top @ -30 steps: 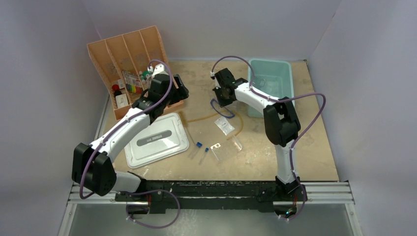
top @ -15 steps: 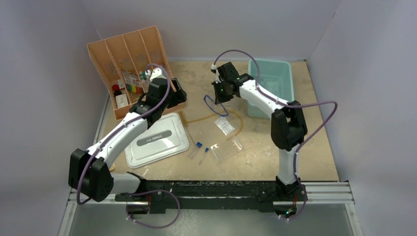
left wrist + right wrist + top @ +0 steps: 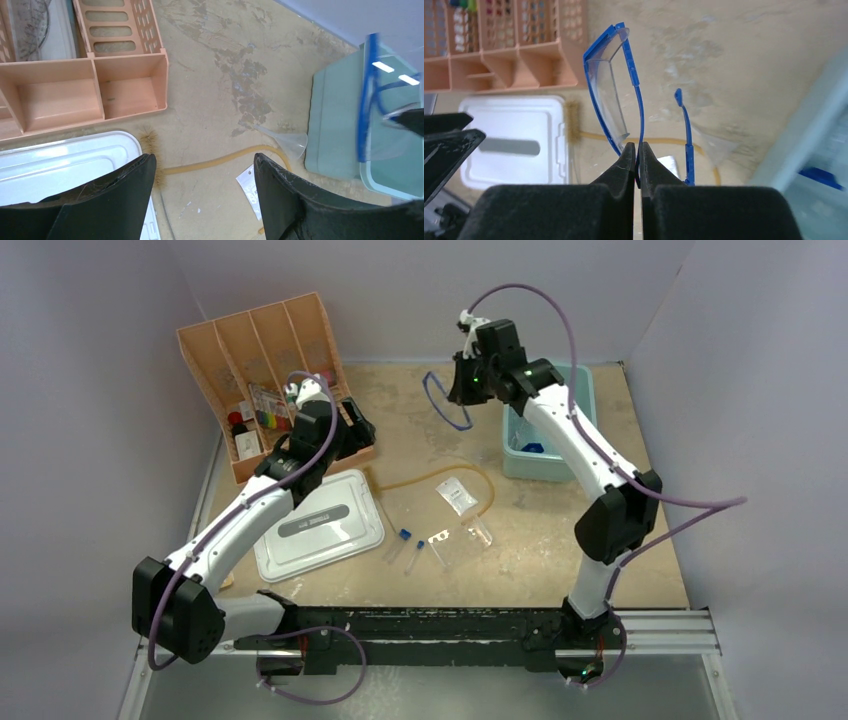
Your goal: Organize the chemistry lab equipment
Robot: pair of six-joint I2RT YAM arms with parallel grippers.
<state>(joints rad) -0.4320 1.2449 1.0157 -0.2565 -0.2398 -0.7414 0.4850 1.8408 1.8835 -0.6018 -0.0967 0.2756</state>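
Note:
My right gripper (image 3: 468, 380) (image 3: 637, 150) is shut on one temple arm of the blue-framed clear goggles (image 3: 445, 405) (image 3: 611, 90) and holds them in the air just left of the teal bin; they also show in the left wrist view (image 3: 372, 100). My left gripper (image 3: 345, 435) (image 3: 205, 165) is open and empty beside the orange organizer. On the table lie the tan rubber tube (image 3: 430, 478) (image 3: 220, 161), a small packet (image 3: 456, 495), two blue-capped test tubes (image 3: 400, 540) and the clear rack (image 3: 460, 542). A blue piece (image 3: 533, 448) lies in the bin.
The orange divided organizer (image 3: 262, 350) stands at the back left with small items in it. The grey lid (image 3: 318, 523) lies in front of it. The teal bin (image 3: 580, 390) sits at the back right. A clear funnel (image 3: 290, 140) and a bristle brush (image 3: 150, 137) lie near the tube.
My right gripper has risen with the goggles, nearly straight up. My left arm has drawn back slightly to the left.

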